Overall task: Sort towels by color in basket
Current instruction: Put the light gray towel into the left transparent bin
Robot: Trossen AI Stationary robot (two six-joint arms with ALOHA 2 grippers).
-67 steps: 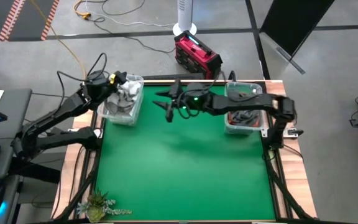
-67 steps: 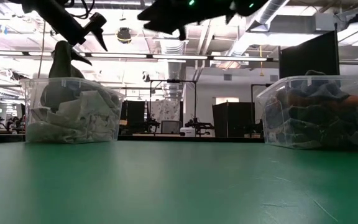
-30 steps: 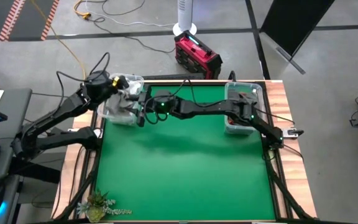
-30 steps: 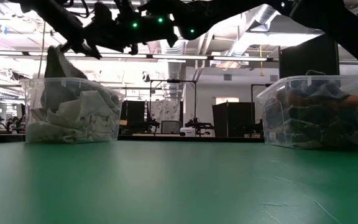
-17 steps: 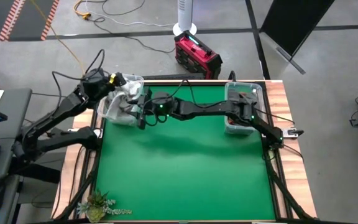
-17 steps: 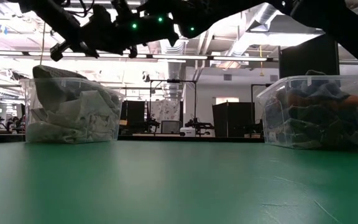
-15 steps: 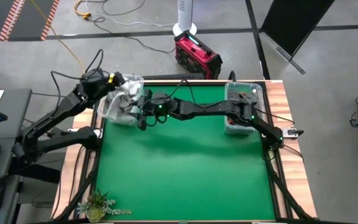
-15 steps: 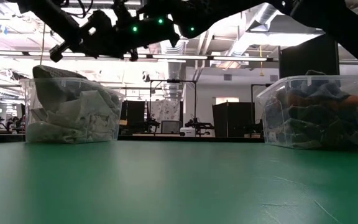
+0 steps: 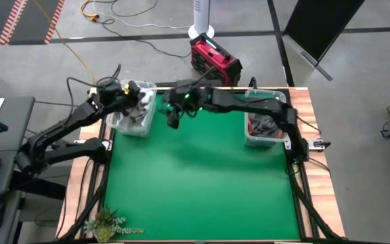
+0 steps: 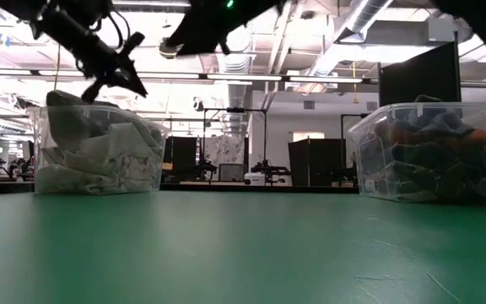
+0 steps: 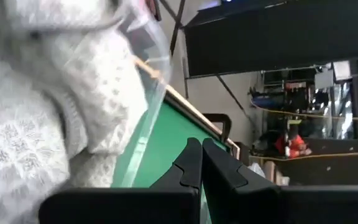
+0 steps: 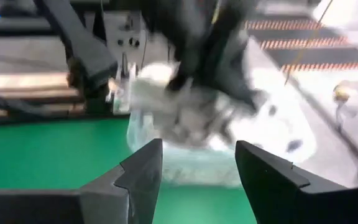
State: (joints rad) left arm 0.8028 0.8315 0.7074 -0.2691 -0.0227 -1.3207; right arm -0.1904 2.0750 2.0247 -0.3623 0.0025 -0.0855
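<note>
The left clear basket (image 9: 122, 123) holds white, checked and grey towels (image 10: 91, 148). They lie heaped in it, a grey one on top (image 10: 70, 105). The right clear basket (image 10: 369, 181) holds dark and rust orange towels (image 10: 433, 152). My left gripper (image 10: 133, 84) hangs shut just above the left basket's far part, with nothing between its fingers (image 11: 201, 155). My right gripper (image 9: 172, 120) stands open and empty in the air, right of the left basket. It faces the basket (image 12: 185, 124).
Green mat (image 9: 202, 183) lies between and in front of the two baskets. A small potted plant (image 9: 107, 220) stands at the near left corner. A red box (image 9: 214, 59) sits on the floor beyond the far edge.
The grey towel that stood in a peak over the left basket has dropped flat onto the heap. My left gripper has rolled and sunk a little over the basket. My right gripper has come a little nearer the left basket and sunk a little, still open.
</note>
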